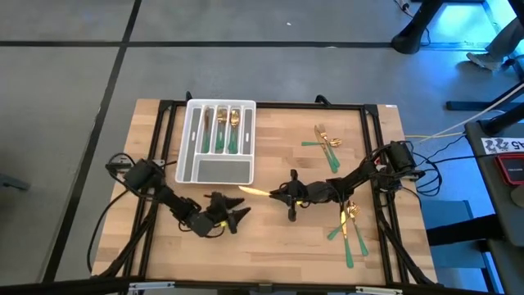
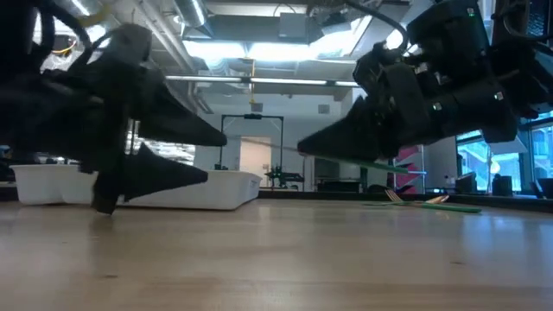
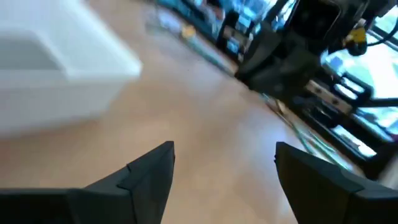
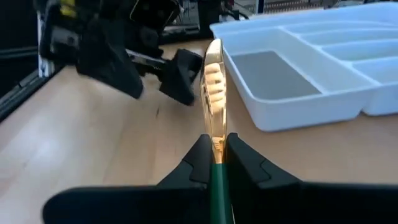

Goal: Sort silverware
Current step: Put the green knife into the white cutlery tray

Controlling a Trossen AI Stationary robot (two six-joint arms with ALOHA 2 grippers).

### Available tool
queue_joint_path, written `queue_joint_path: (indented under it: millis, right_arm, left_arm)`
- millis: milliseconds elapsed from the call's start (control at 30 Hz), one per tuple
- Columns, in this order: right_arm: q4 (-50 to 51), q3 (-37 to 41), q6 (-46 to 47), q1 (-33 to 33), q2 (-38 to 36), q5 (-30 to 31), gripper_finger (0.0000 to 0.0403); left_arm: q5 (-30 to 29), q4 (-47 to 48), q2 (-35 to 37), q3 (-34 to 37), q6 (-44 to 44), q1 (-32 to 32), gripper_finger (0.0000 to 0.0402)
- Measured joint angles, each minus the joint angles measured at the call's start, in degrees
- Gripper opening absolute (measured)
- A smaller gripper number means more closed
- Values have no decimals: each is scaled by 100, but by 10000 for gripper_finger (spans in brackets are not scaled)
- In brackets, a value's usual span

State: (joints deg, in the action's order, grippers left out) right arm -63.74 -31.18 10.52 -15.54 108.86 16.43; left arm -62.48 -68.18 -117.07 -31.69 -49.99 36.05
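Note:
My right gripper is over the middle of the table, shut on a knife with a gold blade and a green handle. Its blade points toward the white tray. Several pieces of silverware lie in the tray's long slots. My left gripper is near the table's front, just in front of the tray. It is open, with bare wood between its fingers. More silverware lies flat on the wood in two loose groups, one at the far right and one at the near right. My right gripper pinches the knife between its two fingers where the gold neck meets the green handle. The fingers come about level from the table's right and lie along the knife. The knife is lifted clear, its gold blade sticking out past the fingertips and its handle trailing back under the gripper.
The tray's wide cross compartment faces the near edge. Black frame rails run along the table's sides. Open wood lies between the two arms toward the near edge.

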Motion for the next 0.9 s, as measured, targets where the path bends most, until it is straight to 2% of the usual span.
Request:
queue_joint_path:
  millis: [100, 300, 533, 700, 900]
  right_arm:
    - [-14, -160, -51, -60, 0, 71, 25]
    - [92, -605, -478, -110, -7, 15, 25]
    - [114, -708, -549, -138, -7, 102, 25]
    - [99, -708, -570, -138, -7, 110, 19]
    - [96, -708, -604, -138, -7, 111, 4]
  left_arm:
    - [-106, -519, -103, -288, 857, -141, 266]
    - [-117, -615, -153, -744, 1808, -386, 263]
    - [-142, -1806, -156, -830, 3178, -438, 258]
    - [-72, -2038, -153, -829, 3363, -516, 215]
    - [-46, -1892, -153, -826, 3348, -514, 132]
